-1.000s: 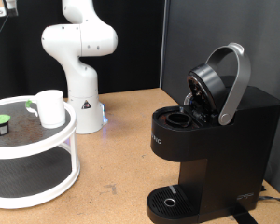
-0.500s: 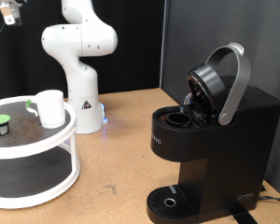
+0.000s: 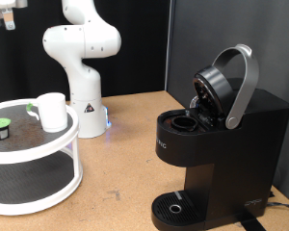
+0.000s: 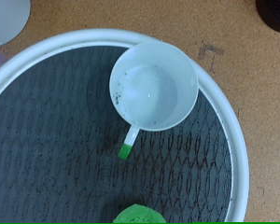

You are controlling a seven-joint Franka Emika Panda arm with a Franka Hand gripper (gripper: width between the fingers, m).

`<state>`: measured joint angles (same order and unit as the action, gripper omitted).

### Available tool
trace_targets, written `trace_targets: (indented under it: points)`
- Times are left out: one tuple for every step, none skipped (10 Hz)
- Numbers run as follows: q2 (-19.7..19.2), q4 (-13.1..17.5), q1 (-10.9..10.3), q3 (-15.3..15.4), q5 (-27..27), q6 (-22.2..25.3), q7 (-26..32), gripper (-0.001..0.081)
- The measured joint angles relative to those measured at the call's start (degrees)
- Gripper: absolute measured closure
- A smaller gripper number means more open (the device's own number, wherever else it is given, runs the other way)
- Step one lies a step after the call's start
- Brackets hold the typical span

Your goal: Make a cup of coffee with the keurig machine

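The white mug (image 3: 52, 111) stands upright on the top shelf of a white round stand (image 3: 48, 152) at the exterior view's left. From above in the wrist view the mug (image 4: 155, 86) is empty, and its handle points towards a green-topped pod (image 4: 138, 216). The pod (image 3: 1, 126) sits near the shelf's middle. The black keurig machine (image 3: 222, 144) stands at the exterior view's right with its lid raised and its pod chamber open. My gripper (image 3: 5, 12) shows only partly at the exterior view's top left, high above the stand. Its fingers do not show in the wrist view.
The stand (image 4: 229, 140) has a black mesh top and a lower shelf. The arm's white base (image 3: 85, 106) stands behind it on the wooden table (image 3: 125, 154). The machine's round drip tray (image 3: 173, 207) holds nothing. A dark wall runs behind the machine.
My gripper has shifted slightly at the exterior view's top left edge. The mug, pod and machine have not moved.
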<state>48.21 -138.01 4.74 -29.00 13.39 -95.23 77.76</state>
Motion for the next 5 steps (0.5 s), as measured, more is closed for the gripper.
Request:
trace_targets:
  points:
    - [0.28, 0.22, -1.01, -1.16, -1.31, 1.36, 5.39, -0.0001]
    - [0.81, 0.62, -2.6, -3.17, -1.75, 2.96, 12.01, -0.0001]
    - [1.39, 0.82, -4.08, -5.3, -1.83, 3.84, 18.67, -0.0001]
    - [2.12, 0.73, -5.2, -7.35, -1.85, 3.95, 23.96, -0.0001]
    - [3.7, 0.41, -6.56, -8.73, -1.94, 3.94, 27.12, -0.0001]
